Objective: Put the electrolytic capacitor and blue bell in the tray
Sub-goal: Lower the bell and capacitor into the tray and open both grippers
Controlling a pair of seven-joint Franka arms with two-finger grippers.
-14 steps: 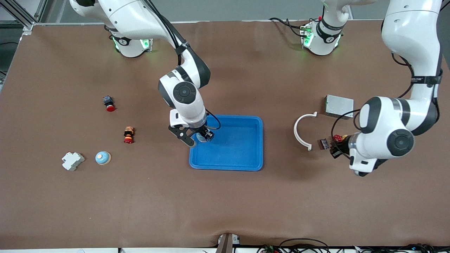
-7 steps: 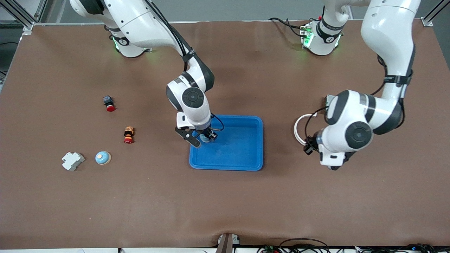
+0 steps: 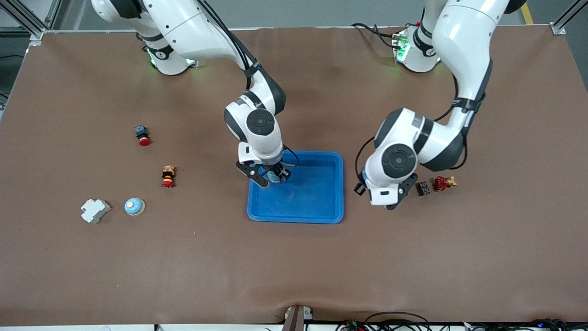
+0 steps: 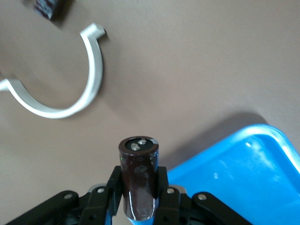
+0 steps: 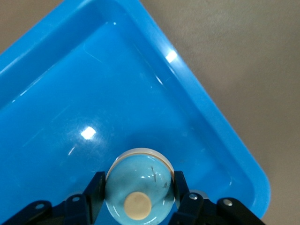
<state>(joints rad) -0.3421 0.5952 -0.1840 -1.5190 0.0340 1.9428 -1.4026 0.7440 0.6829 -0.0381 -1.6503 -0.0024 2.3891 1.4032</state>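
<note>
The bright blue tray (image 3: 321, 217) lies mid-table. My right gripper (image 3: 272, 177) hangs over the tray's corner nearest the right arm's base. It is shut on a pale blue bell (image 5: 140, 176) with a beige button, and the tray floor (image 5: 93, 93) lies beneath it in the right wrist view. My left gripper (image 3: 359, 188) hovers over the table just off the tray's edge toward the left arm's end. It is shut on a dark brown electrolytic capacitor (image 4: 138, 171), held upright with its two terminals showing. The tray's corner (image 4: 243, 173) sits close beside it.
A second blue bell (image 3: 134, 207) and a white breaker (image 3: 95, 210) lie toward the right arm's end, with two red-capped buttons (image 3: 143, 137) (image 3: 168, 177). A red valve (image 3: 441, 183) and a black part (image 3: 422, 187) lie beside the left arm. A white C-clip (image 4: 89, 93) lies below the left gripper.
The left arm has swung from its end of the table toward the tray, carrying the capacitor. The right gripper has moved slightly farther over the tray with the bell.
</note>
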